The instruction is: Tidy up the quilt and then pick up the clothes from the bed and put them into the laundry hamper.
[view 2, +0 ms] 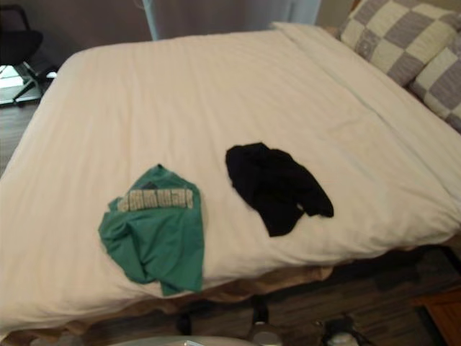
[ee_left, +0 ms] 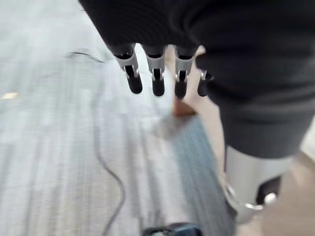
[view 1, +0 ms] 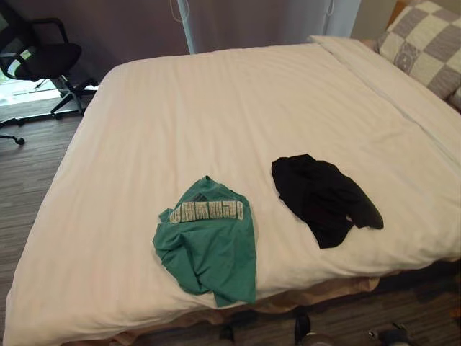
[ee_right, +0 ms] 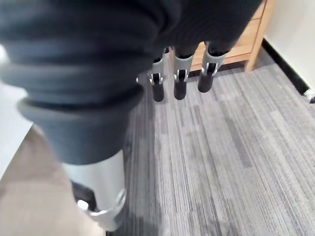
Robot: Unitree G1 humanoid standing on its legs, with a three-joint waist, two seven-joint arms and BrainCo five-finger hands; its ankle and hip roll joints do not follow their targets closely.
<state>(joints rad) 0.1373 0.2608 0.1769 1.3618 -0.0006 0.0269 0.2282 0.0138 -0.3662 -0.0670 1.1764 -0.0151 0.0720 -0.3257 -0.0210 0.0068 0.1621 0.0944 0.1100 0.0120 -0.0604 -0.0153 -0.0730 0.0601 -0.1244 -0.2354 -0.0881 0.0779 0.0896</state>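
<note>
A white quilt (view 1: 216,108) lies spread flat over the bed. On its near part rests a crumpled green T-shirt (view 1: 209,245) with pale print, close to the bed's front edge. To the right of it lies a black garment (view 1: 324,196), also bunched up. My left hand (ee_left: 155,73) hangs over the grey floor with its fingers straight and nothing in them. My right hand (ee_right: 179,78) hangs the same way above grey floor planks, fingers straight and empty.
Checked pillows (view 1: 425,43) lie at the bed's head on the right. A black office chair (view 1: 39,54) stands on the floor at the far left. A wooden cabinet (ee_right: 253,34) stands by the wall near my right hand.
</note>
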